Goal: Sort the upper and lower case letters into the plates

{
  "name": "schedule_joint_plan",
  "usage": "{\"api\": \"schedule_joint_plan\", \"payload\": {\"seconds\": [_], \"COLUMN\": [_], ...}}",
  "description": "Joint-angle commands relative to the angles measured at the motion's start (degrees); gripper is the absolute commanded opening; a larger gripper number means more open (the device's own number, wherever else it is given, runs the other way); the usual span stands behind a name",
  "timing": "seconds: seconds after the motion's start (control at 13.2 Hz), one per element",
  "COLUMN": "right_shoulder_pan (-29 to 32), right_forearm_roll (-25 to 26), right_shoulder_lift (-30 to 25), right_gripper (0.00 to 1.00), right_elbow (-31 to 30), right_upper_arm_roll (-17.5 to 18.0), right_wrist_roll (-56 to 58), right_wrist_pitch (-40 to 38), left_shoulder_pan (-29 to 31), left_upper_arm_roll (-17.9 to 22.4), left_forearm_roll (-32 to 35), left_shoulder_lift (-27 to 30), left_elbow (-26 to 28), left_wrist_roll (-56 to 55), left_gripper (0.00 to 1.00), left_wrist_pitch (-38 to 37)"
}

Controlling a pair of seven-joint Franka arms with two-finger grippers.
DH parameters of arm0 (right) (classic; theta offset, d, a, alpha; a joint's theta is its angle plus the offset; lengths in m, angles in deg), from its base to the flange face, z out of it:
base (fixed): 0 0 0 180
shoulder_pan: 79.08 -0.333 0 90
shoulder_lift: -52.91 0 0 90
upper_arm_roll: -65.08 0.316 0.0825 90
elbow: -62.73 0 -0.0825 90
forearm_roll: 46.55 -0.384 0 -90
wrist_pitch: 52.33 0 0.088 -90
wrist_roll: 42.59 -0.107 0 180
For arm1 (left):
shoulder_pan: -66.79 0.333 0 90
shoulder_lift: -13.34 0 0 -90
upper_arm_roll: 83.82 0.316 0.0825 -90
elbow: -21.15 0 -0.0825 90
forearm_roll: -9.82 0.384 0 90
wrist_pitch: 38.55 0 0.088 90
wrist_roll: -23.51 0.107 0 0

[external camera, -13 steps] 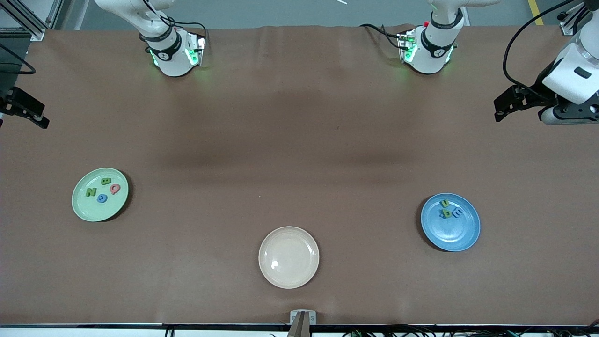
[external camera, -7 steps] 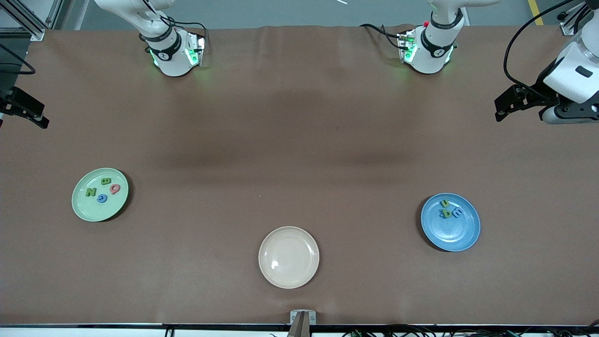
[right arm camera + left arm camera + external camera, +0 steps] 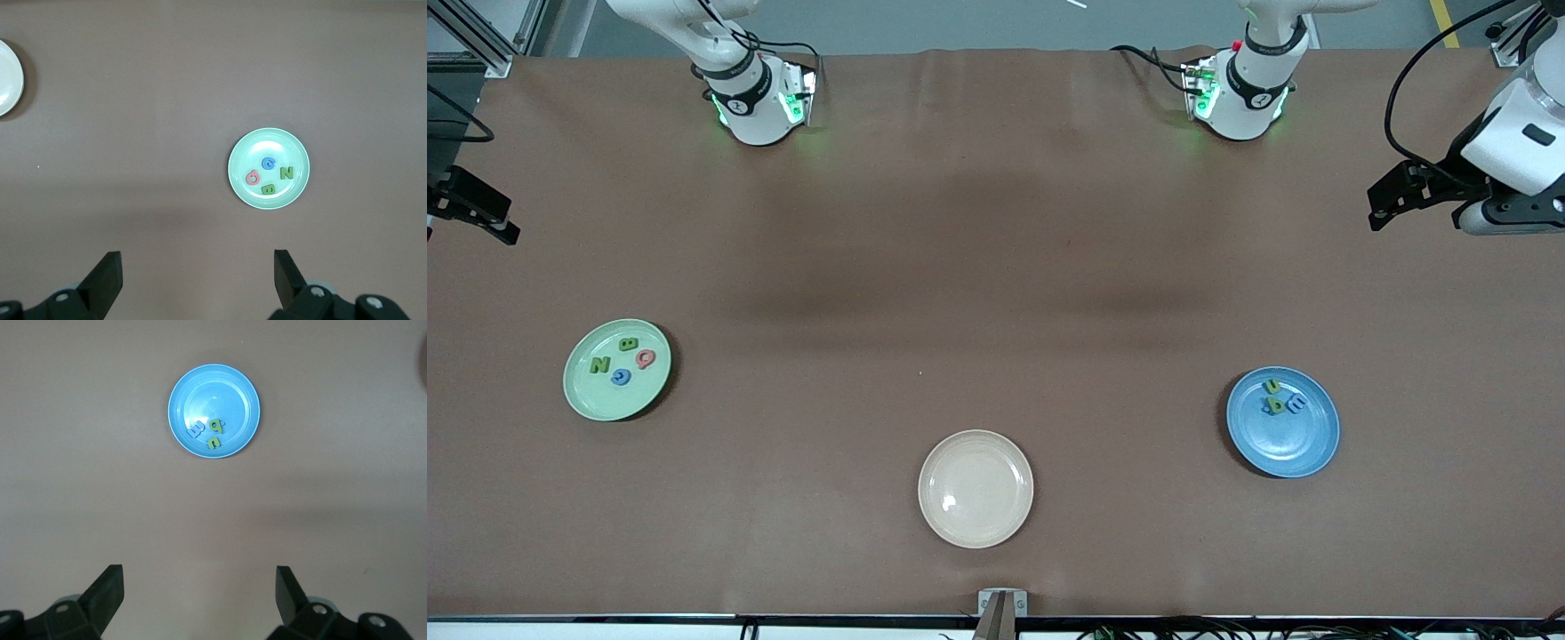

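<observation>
The pale green plate [image 3: 596,400] lies toward the right arm's end of the table and holds several upper case letters: a green N [image 3: 599,364], a green B [image 3: 629,344], a pink Q [image 3: 645,358] and a blue G [image 3: 621,377]. Toward the left arm's end lies the blue plate [image 3: 1285,449], with a green u [image 3: 1272,387], a green p [image 3: 1276,406] and a blue m [image 3: 1296,404] in it. My left gripper [image 3: 1383,206] hangs open and empty high over its end of the table. My right gripper [image 3: 489,218] is likewise open and empty over its own end. Each wrist view looks down on its plate [image 3: 213,390] [image 3: 250,153] past the open fingers [image 3: 110,587] [image 3: 110,270].
A cream-beige plate [image 3: 996,524] with nothing in it lies near the front edge, between the two coloured plates; its edge also shows in the right wrist view [image 3: 8,77]. Brown cloth [image 3: 978,267] covers the table. The arm bases [image 3: 756,107] [image 3: 1240,102] stand along the edge farthest from the front camera.
The left gripper has not moved. The plates, the letters and the right gripper have not moved.
</observation>
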Motion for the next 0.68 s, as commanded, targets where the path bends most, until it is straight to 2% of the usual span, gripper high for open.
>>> {"api": "schedule_joint_plan", "payload": {"seconds": [0.0, 0.61], "right_shoulder_pan": [-0.02, 0.07], "right_forearm_roll": [0.90, 0.99], "right_shoulder_lift": [0.68, 0.77], "right_gripper": [1.00, 1.00], "right_elbow": [0.92, 0.92], "right_upper_arm_roll": [0.27, 0.27], "right_wrist_roll": [-0.38, -0.38], "right_wrist_pitch": [-0.21, -0.21], "left_shoulder_pan": [0.27, 0.26], "left_upper_arm_roll": [0.07, 0.07], "left_forearm_roll": [-1.12, -1.12], "left_shoulder_lift": [0.23, 0.14], "left_elbow": [-0.94, -1.30], "left_wrist_roll": [0.80, 0.89], "left_gripper": [1.00, 1.00], "left_wrist_pitch": [-0.88, -0.88]}}
